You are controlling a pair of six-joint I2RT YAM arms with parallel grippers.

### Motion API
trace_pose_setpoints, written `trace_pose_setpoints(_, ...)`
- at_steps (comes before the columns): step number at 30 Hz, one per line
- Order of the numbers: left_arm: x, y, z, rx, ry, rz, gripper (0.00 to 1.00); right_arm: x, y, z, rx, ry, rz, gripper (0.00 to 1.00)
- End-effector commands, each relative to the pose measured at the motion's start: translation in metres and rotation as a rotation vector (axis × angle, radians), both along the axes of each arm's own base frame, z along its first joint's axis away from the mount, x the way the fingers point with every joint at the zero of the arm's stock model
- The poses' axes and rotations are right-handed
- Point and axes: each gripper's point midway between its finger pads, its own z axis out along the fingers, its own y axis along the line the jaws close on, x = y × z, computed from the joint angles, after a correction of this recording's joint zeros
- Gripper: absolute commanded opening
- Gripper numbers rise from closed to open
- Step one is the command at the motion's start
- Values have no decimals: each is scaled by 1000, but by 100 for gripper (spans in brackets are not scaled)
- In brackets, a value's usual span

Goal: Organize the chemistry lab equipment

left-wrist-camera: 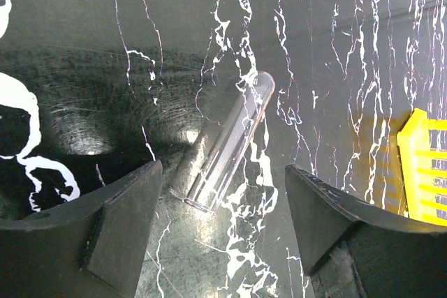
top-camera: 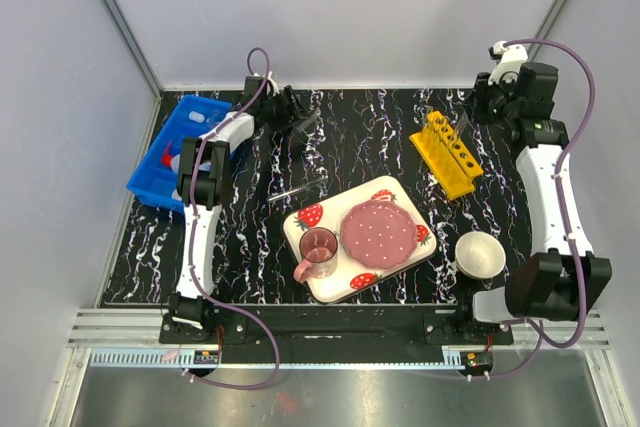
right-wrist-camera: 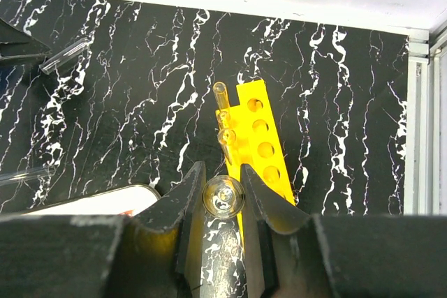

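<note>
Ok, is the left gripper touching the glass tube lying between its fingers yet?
Apart. The left wrist view shows the left gripper open, with bare black table visible between each finger and the glass tube.

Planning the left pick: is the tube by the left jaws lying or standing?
Lying: the tube rests flat on the table, between the open left jaws.

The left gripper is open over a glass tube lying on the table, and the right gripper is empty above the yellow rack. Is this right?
Not quite: the right gripper is not empty. The right wrist view shows it shut on a glass tube above the yellow rack. The left gripper is indeed open over a second tube lying on the table.
</note>
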Motion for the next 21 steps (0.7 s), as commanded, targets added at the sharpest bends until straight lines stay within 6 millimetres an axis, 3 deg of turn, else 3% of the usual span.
trace_pose_setpoints(1,-15,-7,12,4,15,-41,77,18,-3,9,-3,-71,-2,15)
trace_pose_setpoints(9,-20,-6,10,11,22,-54,77,31,-1,-24,21,-28,11,15)
trace_pose_setpoints(21,-21,-7,10,11,21,-65,79,50,-6,-48,2,-35,5,15)
